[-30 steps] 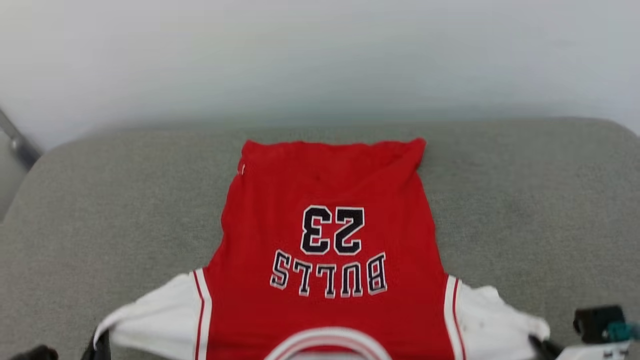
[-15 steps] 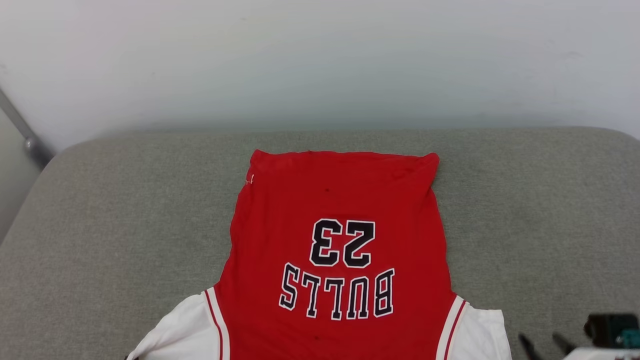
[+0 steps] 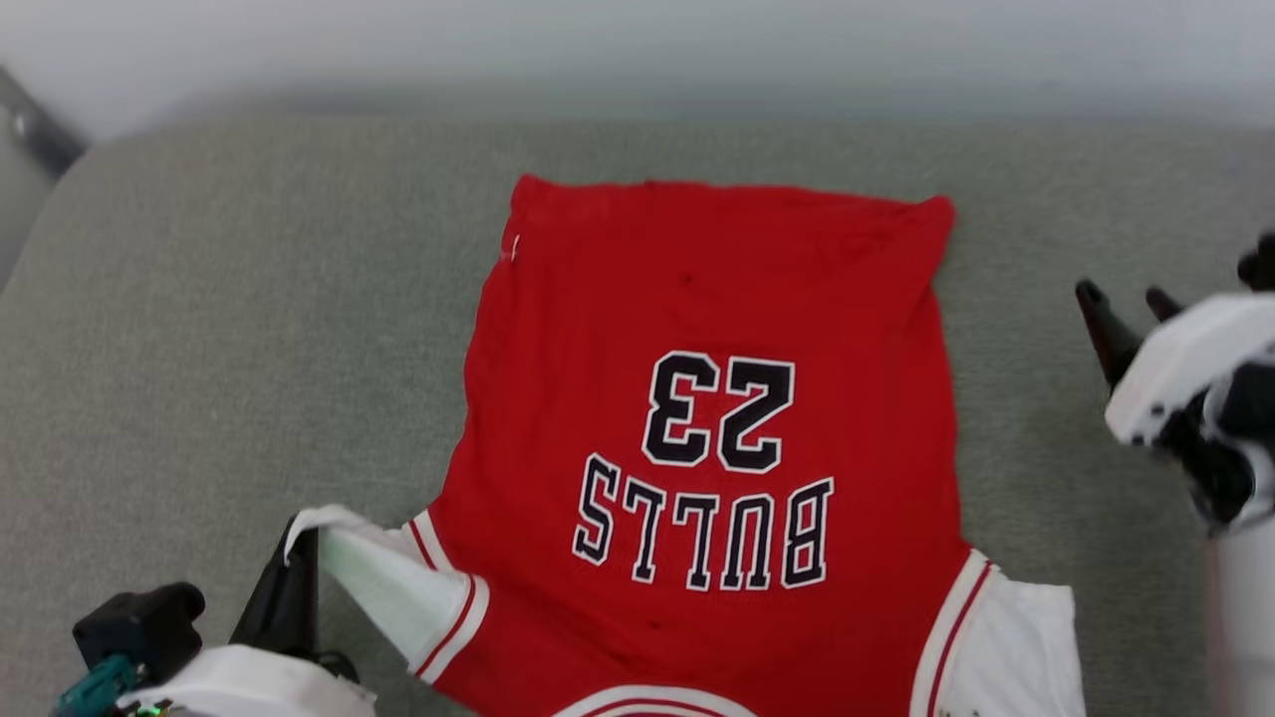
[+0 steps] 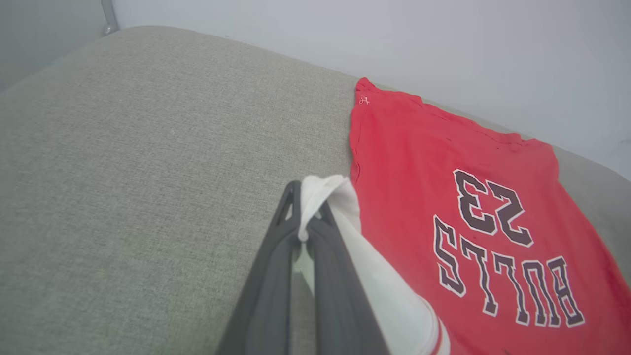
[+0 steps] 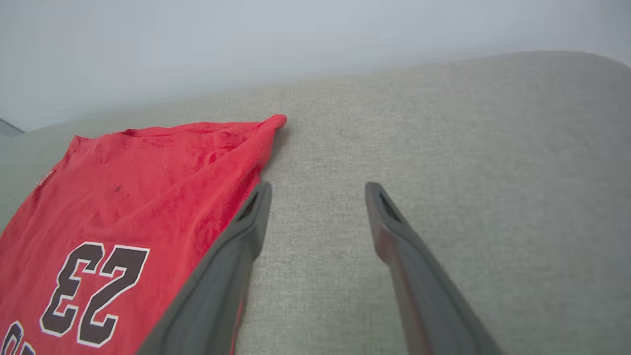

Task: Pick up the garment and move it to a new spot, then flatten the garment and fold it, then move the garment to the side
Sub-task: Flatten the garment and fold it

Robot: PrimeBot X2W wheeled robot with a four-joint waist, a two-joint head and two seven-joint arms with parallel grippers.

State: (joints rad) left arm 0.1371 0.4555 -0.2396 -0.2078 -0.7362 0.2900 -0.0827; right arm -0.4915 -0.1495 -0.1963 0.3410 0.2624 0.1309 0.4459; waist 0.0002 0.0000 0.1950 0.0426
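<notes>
my left gripper (image 4: 305,209) clenched on the white sleeve (image 4: 340,197) of the garment (image 3: 697,289), red body flat on grey cushion (image 3: 229,329) to its right, my right gripper (image 5: 318,195) released, garment near on its left

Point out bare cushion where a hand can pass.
Widest bare cushion: left of the garment, out to the rounded corner. A narrower strip runs between its hem and the wall. The right side is bare too, but the open right gripper hangs there. Crowded: near left, where the left gripper pinches the sleeve.
</notes>
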